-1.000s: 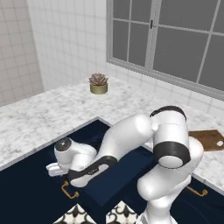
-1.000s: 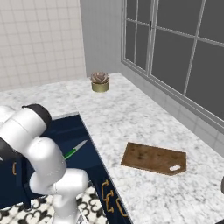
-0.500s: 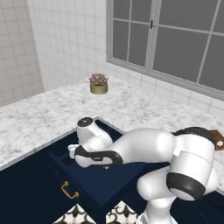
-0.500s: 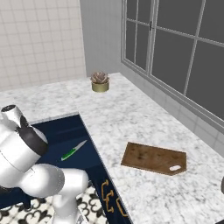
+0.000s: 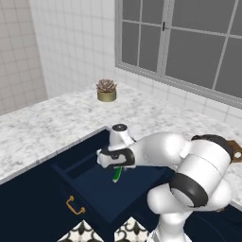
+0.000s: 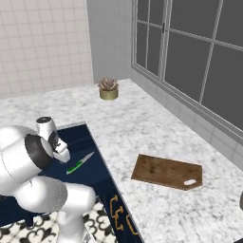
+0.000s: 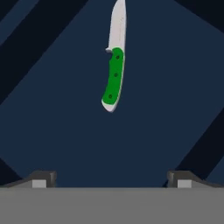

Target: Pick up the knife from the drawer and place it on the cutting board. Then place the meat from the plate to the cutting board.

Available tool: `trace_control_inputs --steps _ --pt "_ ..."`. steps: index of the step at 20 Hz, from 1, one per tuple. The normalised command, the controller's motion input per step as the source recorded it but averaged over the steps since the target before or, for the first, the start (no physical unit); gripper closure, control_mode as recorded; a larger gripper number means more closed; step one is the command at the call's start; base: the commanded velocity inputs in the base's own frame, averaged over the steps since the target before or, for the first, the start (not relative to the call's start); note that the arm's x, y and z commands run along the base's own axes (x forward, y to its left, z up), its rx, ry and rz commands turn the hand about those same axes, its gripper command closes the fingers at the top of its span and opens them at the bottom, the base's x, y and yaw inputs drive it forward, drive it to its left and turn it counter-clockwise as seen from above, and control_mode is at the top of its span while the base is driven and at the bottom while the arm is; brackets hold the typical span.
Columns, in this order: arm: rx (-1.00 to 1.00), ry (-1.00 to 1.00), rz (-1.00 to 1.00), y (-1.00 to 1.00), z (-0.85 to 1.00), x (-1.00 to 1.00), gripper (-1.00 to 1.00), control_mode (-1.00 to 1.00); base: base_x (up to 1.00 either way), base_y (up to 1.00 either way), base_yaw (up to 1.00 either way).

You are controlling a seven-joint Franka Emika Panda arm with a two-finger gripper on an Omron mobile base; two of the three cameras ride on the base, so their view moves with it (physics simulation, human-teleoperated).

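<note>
1. Marble-grey tabletop (image 6: pixel 142 133) runs along under the window and carries the brown cutting board (image 6: pixel 167 171), which lies flat and bare, well apart from the drawer and off to the arm's right.

2. Navy drawer (image 5: pixel 99 182) stands pulled out below the tabletop edge, its brass handle (image 5: pixel 74 205) on the front; its floor is the dark blue ground seen in the hand view.

3. White arm reaches forward and down over the open drawer, with the hand (image 5: pixel 113 160) poised above the drawer floor. The hand is spread wide and grasps nothing: in the hand view both dark fingertips (image 7: pixel 42 178) sit far apart at the bottom, with only drawer floor between them.

4. Green-handled knife (image 7: pixel 114 61) lies flat on the drawer floor, untouched. In the hand view it sits ahead of the hand, roughly centred between the two fingertips. Its long axis runs straight away from the hand, nearly at right angles to the line joining the fingertips, so closing across the handle looks workable without much turning of the wrist.

5. Handle end lies nearer the hand and the pale blade points away from it. In the right base view the knife (image 6: pixel 79 163) lies slantwise, blade tip toward the tabletop side and handle toward the arm, just beside the hand (image 6: pixel 60 153).

6. My judgement: the next move calls for advancing slightly and coming down on the handle.
</note>
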Motion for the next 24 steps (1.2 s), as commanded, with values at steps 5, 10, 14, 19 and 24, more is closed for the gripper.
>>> trace_control_inputs --steps 5,10,14,19,24 --pt "0.0 0.08 -0.03 -0.13 -0.3 0.49 -1.0 -1.0 0.0 0.0 0.0" --pt "-0.04 0.0 0.0 0.0 -0.45 0.44 -1.0 -1.0 0.0 0.0 0.0" --pt "-0.07 0.02 0.0 -0.05 -0.4 0.43 -1.0 -1.0 0.0 0.0 0.0" --pt "-0.03 0.01 0.01 -0.02 -0.3 0.41 -1.0 -1.0 0.0 0.0 0.0" --pt "0.0 0.0 0.03 0.0 -0.26 0.15 -1.0 -1.0 0.0 0.0 0.0"
